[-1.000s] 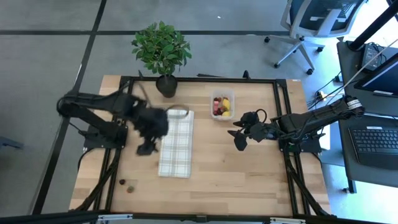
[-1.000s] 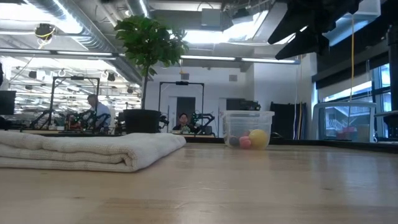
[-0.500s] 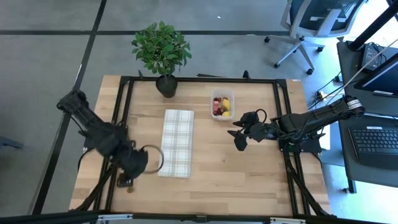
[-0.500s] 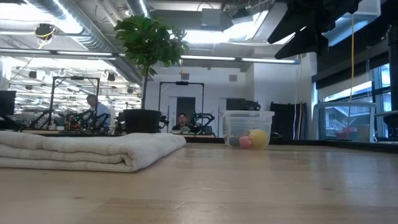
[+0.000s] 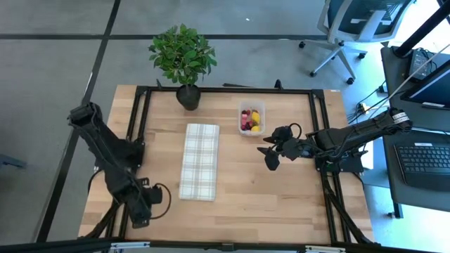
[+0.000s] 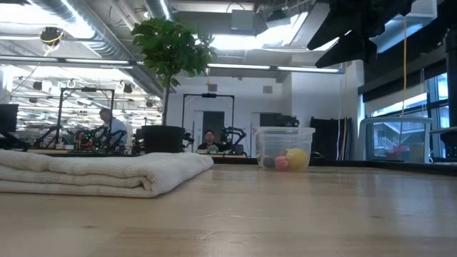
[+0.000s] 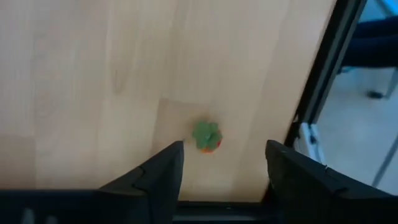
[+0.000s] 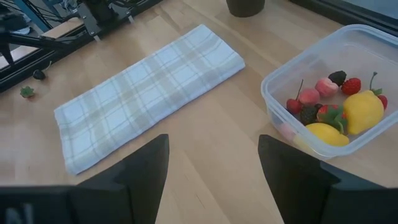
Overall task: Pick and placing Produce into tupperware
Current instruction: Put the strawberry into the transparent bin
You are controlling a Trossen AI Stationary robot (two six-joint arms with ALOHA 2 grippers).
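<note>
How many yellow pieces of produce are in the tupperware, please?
2: both lie in the tupperware, one lemon-like piece by its wall, the other beside it; more could be hidden underneath.

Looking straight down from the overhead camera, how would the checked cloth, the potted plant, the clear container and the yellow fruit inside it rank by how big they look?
Largest to smallest in the high view:
1. checked cloth
2. potted plant, close to the cloth in spread, and it stands taller toward the camera, so this order is unsure
3. clear container
4. yellow fruit
</note>
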